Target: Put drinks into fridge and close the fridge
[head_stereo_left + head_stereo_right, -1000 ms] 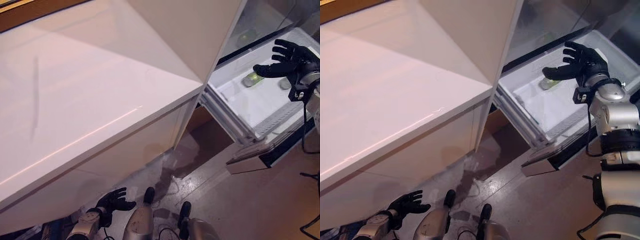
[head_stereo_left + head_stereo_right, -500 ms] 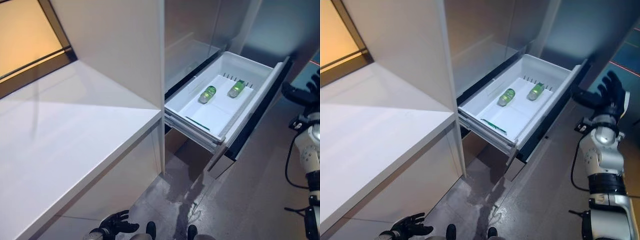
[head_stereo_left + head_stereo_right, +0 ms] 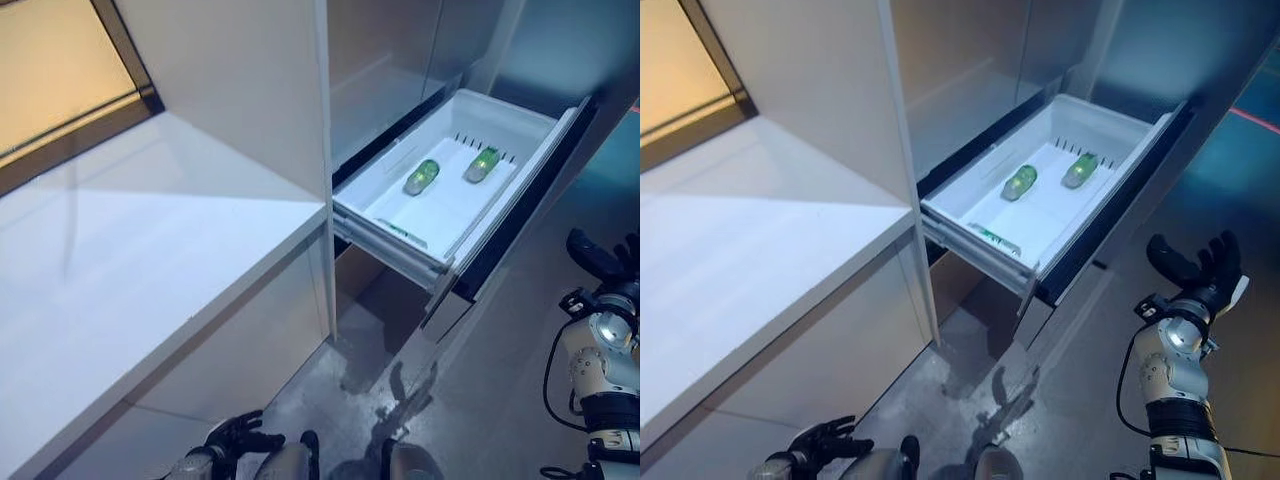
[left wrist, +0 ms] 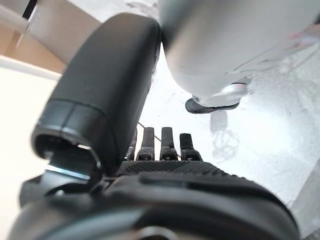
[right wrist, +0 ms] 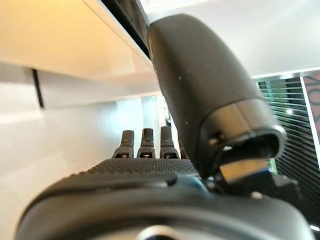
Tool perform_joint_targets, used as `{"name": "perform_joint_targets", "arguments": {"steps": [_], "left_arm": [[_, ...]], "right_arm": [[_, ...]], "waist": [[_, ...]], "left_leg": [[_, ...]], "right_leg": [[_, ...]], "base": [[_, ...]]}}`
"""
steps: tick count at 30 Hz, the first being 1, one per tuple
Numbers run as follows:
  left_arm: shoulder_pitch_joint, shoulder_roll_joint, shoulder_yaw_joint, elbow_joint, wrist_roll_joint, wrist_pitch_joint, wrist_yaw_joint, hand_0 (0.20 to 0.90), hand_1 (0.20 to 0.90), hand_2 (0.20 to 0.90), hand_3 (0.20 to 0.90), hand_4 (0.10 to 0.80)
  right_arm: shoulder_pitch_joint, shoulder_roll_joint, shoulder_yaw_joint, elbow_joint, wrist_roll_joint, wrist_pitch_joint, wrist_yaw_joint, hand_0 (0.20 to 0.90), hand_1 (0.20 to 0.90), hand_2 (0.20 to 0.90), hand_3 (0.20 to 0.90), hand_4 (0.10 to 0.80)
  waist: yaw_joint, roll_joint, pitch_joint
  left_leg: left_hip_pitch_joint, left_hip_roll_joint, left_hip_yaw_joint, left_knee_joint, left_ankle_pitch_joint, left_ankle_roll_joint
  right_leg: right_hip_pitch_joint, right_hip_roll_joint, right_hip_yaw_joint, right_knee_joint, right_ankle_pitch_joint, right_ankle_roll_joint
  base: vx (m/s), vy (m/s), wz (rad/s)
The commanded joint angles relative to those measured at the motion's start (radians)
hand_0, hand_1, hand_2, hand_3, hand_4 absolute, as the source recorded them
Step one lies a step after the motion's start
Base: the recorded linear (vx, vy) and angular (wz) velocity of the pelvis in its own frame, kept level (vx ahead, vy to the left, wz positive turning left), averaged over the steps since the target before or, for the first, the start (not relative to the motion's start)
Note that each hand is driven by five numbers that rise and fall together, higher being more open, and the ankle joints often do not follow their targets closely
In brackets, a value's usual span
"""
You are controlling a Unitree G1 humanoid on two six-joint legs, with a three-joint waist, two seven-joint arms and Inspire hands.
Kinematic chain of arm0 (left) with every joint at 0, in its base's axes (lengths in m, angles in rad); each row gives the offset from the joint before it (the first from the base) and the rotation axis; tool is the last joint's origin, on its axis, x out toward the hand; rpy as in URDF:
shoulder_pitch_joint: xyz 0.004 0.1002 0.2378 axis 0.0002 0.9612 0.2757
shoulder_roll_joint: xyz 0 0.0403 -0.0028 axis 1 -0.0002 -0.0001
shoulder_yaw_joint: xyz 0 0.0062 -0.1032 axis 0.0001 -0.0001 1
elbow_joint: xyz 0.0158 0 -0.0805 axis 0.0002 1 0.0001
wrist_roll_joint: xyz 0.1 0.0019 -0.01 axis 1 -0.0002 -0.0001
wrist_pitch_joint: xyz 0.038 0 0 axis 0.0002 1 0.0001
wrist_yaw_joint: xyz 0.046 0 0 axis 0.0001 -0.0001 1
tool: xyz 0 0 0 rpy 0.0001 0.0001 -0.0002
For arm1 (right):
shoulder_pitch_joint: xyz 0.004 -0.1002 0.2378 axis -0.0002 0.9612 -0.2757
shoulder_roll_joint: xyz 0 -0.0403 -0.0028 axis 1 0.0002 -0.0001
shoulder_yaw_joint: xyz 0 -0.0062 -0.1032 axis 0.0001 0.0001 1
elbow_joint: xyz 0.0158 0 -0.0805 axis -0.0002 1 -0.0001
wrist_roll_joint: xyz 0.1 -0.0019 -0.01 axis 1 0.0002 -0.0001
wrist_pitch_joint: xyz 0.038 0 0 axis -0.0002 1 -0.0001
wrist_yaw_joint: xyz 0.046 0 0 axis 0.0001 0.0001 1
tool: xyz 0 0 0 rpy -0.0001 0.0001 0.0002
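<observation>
Beside a white counter [image 3: 150, 260], the fridge drawer [image 3: 1110, 215] stands pulled out with three green bottles [image 3: 1019, 182] inside, so loading looks done; the empty, spread right hand [image 3: 1200, 272] must push it shut, the empty left hand [image 3: 820, 440] hanging low with relaxed fingers.

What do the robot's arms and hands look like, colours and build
Both arms are silver-grey with rounded, shiny metal segments and dark joints. The right hand is black, with slim segmented fingers and a thicker thumb; a black cable loops beside its forearm. The left hand is the same black build. Up close, each palm is finely textured and the thumb is a smooth, bulky dark shell.
</observation>
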State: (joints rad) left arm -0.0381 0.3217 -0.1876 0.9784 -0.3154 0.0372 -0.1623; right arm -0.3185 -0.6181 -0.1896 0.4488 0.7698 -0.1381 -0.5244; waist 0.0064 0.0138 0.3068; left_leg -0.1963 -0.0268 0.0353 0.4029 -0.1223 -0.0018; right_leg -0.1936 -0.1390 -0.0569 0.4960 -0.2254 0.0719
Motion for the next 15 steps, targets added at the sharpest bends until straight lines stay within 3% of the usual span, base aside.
{"name": "perform_joint_targets", "arguments": {"steps": [1, 4, 8, 11, 15], "left_arm": [[0.041, 0.006, -0.049, -0.020, -0.024, -0.015, 0.042, 0.900, 0.900, 0.900, 0.900, 0.800], [0.034, 0.000, -0.056, -0.015, -0.058, -0.032, 0.063, 0.900, 0.900, 0.900, 0.900, 0.800], [0.023, -0.004, -0.058, -0.008, -0.080, -0.022, 0.073, 0.900, 0.900, 0.900, 0.900, 0.800], [0.019, -0.006, -0.054, 0.000, -0.090, -0.022, 0.073, 0.900, 0.900, 0.900, 0.900, 0.800], [0.018, -0.002, -0.050, -0.010, -0.109, -0.030, 0.060, 0.900, 0.900, 0.900, 0.900, 0.800]], "right_arm": [[-0.135, -0.057, -0.031, -0.030, 0.035, -0.134, -0.034, 0.900, 0.900, 0.900, 0.900, 0.800], [-0.185, -0.031, -0.018, 0.007, 0.061, -0.173, -0.107, 0.900, 0.900, 0.900, 0.900, 0.800], [-0.257, -0.005, 0.024, 0.035, 0.047, -0.176, -0.110, 0.900, 0.900, 0.900, 0.900, 0.800], [-0.312, -0.002, 0.069, 0.056, 0.084, -0.168, 0.002, 0.900, 0.900, 0.900, 0.900, 0.800], [-0.386, -0.007, 0.152, 0.059, 0.034, -0.161, 0.249, 0.900, 0.900, 0.900, 0.900, 0.800]], "waist": [[0.031, -0.009, 0.008], [0.046, 0.000, 0.037], [0.068, 0.014, 0.058], [0.085, 0.025, 0.069], [0.114, 0.042, 0.082]], "left_leg": [[-0.055, -0.057, -0.013, 0.168, -0.174, 0.097], [-0.117, -0.072, -0.015, 0.240, -0.193, 0.107], [-0.177, -0.091, -0.021, 0.294, -0.196, 0.112], [-0.204, -0.099, -0.026, 0.311, -0.191, 0.113], [-0.235, -0.112, -0.040, 0.294, -0.160, 0.108]], "right_leg": [[-0.058, 0.039, -0.054, 0.071, 0.003, -0.094], [-0.124, 0.033, -0.057, 0.162, -0.028, -0.104], [-0.188, 0.019, -0.069, 0.242, -0.049, -0.117], [-0.222, 0.012, -0.077, 0.278, -0.057, -0.124], [-0.267, 0.013, -0.090, 0.304, -0.058, -0.129]], "base": [[-0.083, 0.088, 0.11], [-0.070, 0.096, 0.07], [-0.031, 0.112, 0.17], [-0.002, 0.094, 0.13], [-0.007, 0.072, 0.16]]}}
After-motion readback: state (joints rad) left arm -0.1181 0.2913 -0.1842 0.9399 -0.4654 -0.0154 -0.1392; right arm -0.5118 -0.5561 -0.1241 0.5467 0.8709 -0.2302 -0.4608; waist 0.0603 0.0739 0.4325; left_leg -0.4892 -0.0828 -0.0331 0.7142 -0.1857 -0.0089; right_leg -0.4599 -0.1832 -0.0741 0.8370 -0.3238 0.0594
